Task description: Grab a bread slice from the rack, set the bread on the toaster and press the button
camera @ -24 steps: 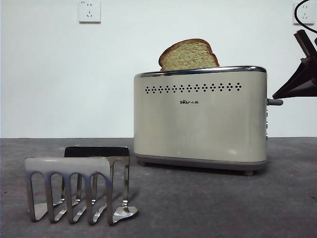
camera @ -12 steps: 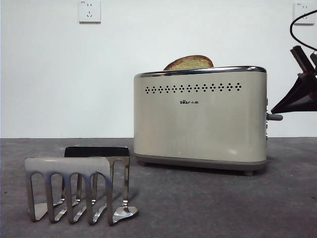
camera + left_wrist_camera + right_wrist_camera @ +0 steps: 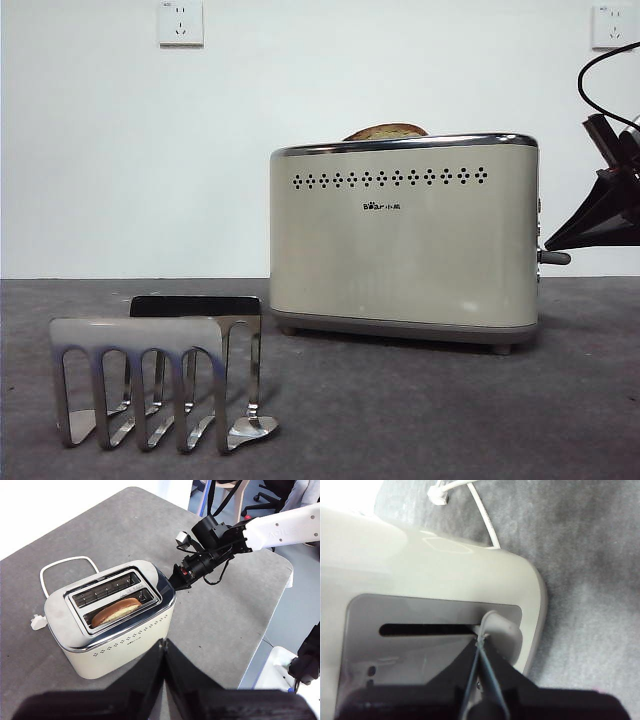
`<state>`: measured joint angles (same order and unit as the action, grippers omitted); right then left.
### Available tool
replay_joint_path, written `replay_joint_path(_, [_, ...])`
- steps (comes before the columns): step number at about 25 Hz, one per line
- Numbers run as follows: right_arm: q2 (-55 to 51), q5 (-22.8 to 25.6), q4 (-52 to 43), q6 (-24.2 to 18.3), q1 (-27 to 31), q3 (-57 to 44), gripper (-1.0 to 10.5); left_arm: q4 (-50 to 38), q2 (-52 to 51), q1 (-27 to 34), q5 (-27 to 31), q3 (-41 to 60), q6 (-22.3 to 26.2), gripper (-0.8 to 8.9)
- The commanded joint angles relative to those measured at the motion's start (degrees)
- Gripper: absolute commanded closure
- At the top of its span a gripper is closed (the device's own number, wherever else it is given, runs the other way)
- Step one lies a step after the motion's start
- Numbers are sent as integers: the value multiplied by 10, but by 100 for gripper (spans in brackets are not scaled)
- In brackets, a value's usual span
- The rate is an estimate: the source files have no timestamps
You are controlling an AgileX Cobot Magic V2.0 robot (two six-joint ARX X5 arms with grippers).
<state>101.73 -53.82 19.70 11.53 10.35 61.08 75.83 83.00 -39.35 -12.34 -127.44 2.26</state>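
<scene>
The cream toaster (image 3: 400, 250) stands right of centre. The slice of bread (image 3: 386, 132) sits low in the slot nearer the dotted side, with only its brown domed top above the rim; it also shows in the left wrist view (image 3: 116, 611). My right gripper (image 3: 556, 243) is shut, with its tips pressing on the button (image 3: 553, 257), a grey lever low on the toaster's narrow end. In the right wrist view the shut tips (image 3: 480, 641) rest on the lever (image 3: 501, 629). My left gripper (image 3: 164, 646) is shut and empty, high above the toaster (image 3: 125, 645). The steel rack (image 3: 150, 380) stands empty at front left.
A white power cord (image 3: 65, 565) and plug (image 3: 38, 622) lie behind the toaster. The table edge (image 3: 260, 615) runs close past the right arm (image 3: 270, 530). Wall sockets (image 3: 181, 22) are on the white wall.
My right gripper has moved down with the lever under it. The bread has sunk from well above the rim to just its top showing.
</scene>
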Motion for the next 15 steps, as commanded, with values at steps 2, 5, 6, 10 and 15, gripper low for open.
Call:
replay_joint_path(2, [21,61,15,-11,-3,-13,955,-1,-2,-1,0,4,-5,822])
replay_joint_path(5, [21,62,14,-11,-3,-13,955,-1,-2,-1,0,4,-5,822])
replay_joint_path(6, [21,64,14,-11,-3,-13,955,-1,-2,-1,0,4,-5,822])
replay_joint_path(10, [21,69,27,-14,-3,-13,955,-1,-2,-1,0,4,-5,822])
replay_joint_path(15, [21,69,31,-14,-3,-13,955,-1,-2,-1,0,4,-5,822])
